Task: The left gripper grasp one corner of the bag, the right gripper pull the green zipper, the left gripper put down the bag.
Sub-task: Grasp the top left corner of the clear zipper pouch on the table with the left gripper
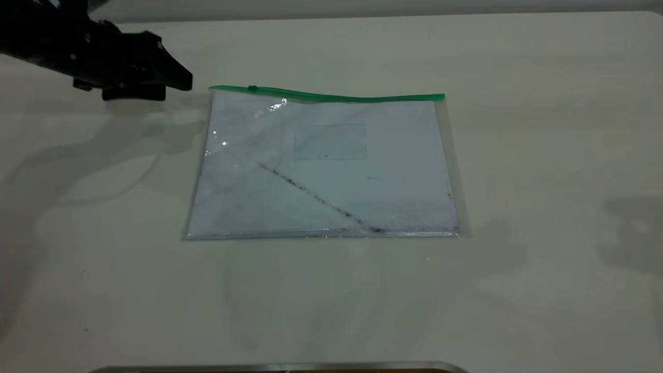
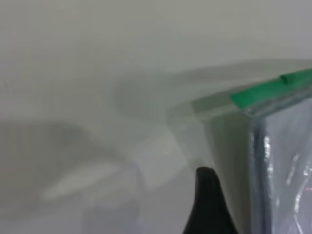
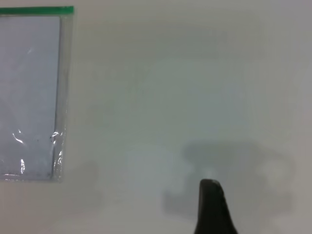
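The bag [image 1: 323, 168] is lying flat mid-worktop [image 1: 544, 155], its green zipper [image 1: 331, 95] along the far edge, while the left end effector [image 1: 178, 80] is hovering just beside the far left corner; its fingers are wide apart. The right end effector [image 3: 210, 207] is sitting well apart, its fingers also open. The thin corner is standing slightly up off the smooth pale worktop, though a grasp risks sliding the bag instead of lifting it.
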`<state>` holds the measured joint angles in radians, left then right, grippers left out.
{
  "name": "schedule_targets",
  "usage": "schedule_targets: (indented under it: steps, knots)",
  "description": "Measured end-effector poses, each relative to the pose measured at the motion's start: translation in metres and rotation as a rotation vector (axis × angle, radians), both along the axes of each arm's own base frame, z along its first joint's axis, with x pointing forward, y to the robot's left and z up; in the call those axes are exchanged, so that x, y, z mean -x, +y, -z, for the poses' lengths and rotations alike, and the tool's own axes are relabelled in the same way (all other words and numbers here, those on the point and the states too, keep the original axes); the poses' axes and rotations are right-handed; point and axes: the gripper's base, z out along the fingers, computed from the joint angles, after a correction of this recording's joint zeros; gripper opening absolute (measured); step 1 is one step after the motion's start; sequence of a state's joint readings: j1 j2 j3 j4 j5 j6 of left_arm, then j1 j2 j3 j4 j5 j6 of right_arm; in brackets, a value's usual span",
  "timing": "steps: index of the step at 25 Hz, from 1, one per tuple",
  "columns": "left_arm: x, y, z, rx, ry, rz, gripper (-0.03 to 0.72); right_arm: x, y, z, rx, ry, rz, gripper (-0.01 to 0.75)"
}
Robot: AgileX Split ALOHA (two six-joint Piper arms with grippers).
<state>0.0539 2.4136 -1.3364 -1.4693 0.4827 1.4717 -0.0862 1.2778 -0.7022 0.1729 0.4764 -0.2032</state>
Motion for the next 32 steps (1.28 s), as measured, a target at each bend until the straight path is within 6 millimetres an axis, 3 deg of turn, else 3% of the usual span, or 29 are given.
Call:
schedule_targets:
  steps: [14,20,23,28,30,32]
  knots:
    - [-0.009,-0.036,0.042,0.028,0.007,0.126,0.586,0.000,0.000,0.000,-0.002,0.006,-0.001,0.534]
    - [-0.011,-0.051,0.047,0.099,0.006,0.185,0.570,0.000,0.000,0.000,-0.002,0.006,-0.001,0.534]
    - [-0.012,-0.053,0.049,0.103,0.005,0.193,0.467,0.000,0.000,0.000,-0.002,0.006,-0.001,0.534]
    - [-0.011,-0.054,0.049,0.090,-0.030,0.245,0.106,0.000,0.000,0.000,-0.002,0.006,-0.001,0.534]
    - [-0.011,-0.055,0.045,0.075,-0.078,0.307,0.055,0.000,0.000,0.000,0.003,0.006,-0.007,0.534]
    - [-0.014,-0.057,0.037,0.053,-0.158,0.412,0.053,0.000,0.000,0.000,0.015,-0.004,-0.023,0.534]
